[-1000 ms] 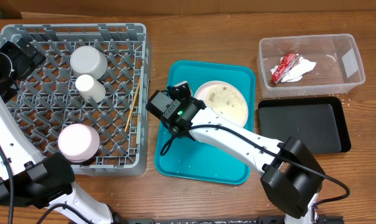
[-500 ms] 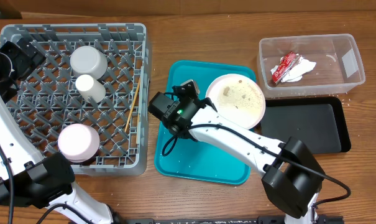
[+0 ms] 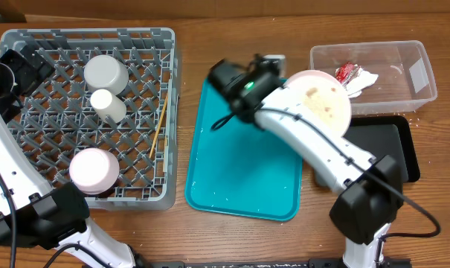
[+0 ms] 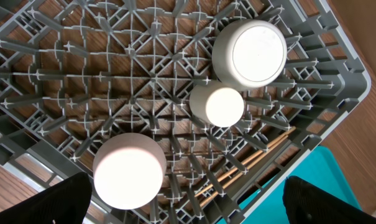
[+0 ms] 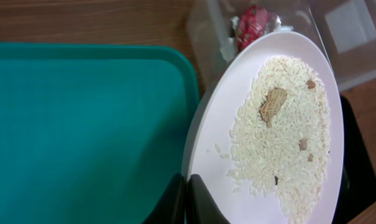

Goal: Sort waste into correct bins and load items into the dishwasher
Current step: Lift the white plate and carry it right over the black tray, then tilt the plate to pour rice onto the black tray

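My right gripper (image 3: 283, 77) (image 5: 186, 200) is shut on the rim of a large white plate (image 3: 321, 103) (image 5: 215, 158), held tilted in the air. Loose rice scraps (image 5: 281, 134) with a few brown bits lie on it. The plate hangs by the left end of the clear tub (image 3: 424, 78) (image 5: 346, 28), which holds a red sauce packet (image 3: 344, 73) (image 5: 253, 22) and a crumpled napkin (image 3: 363, 80). The black tray (image 3: 392, 152) sits in front of the tub. My left gripper (image 3: 15, 68) (image 4: 188, 208) stands open over the grey dish rack (image 3: 31, 37) (image 4: 340, 59).
The rack holds an upturned bowl (image 3: 105, 72) (image 4: 250, 53), a cup (image 3: 108, 106) (image 4: 220, 106), another upturned white dish (image 3: 94, 170) (image 4: 128, 171) and chopsticks (image 3: 159, 123) (image 4: 250, 163). The teal tray (image 3: 239, 164) (image 5: 82, 124) lies between the rack and the bins.
The right arm has lifted the plate off the teal tray and carried it back and to the right, up to the clear tub. The left arm has not moved.
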You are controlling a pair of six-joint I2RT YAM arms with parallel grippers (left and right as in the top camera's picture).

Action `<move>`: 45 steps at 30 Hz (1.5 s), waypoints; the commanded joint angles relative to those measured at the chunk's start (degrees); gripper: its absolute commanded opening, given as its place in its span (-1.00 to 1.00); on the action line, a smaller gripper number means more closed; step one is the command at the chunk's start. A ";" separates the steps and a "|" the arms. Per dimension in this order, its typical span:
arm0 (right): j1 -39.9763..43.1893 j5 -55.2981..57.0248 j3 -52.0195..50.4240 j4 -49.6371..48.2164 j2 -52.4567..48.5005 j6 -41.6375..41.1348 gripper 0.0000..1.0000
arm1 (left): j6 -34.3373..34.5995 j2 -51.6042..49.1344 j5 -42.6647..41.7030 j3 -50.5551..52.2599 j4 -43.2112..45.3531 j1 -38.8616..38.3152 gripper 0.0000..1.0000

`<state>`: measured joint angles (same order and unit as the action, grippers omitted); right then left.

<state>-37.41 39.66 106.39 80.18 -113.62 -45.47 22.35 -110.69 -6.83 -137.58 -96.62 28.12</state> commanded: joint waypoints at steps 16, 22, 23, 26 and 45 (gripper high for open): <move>31.50 -23.96 1.42 -0.76 5.68 -8.85 -0.93 | 0.59 -0.20 -0.22 -0.15 -0.02 -0.02 1.00; 36.70 -33.62 1.42 -1.44 5.68 -11.78 -0.93 | 0.59 -0.20 -0.22 -0.15 -0.02 -0.02 1.00; 37.33 -35.08 1.42 -1.75 5.68 -11.78 -0.93 | 0.59 -0.20 -0.22 -0.15 -0.02 -0.02 1.00; 38.84 -38.62 1.42 -3.13 5.68 -11.80 -0.93 | 0.59 -0.20 -0.22 -0.15 -0.02 -0.02 1.00; 51.47 -62.86 1.42 -0.28 5.73 -9.55 -0.93 | 0.59 -0.20 -0.22 -0.15 -0.02 -0.02 1.00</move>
<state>13.26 -17.89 106.39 79.33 -110.10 -56.51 22.35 -110.69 -6.83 -137.58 -96.62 28.12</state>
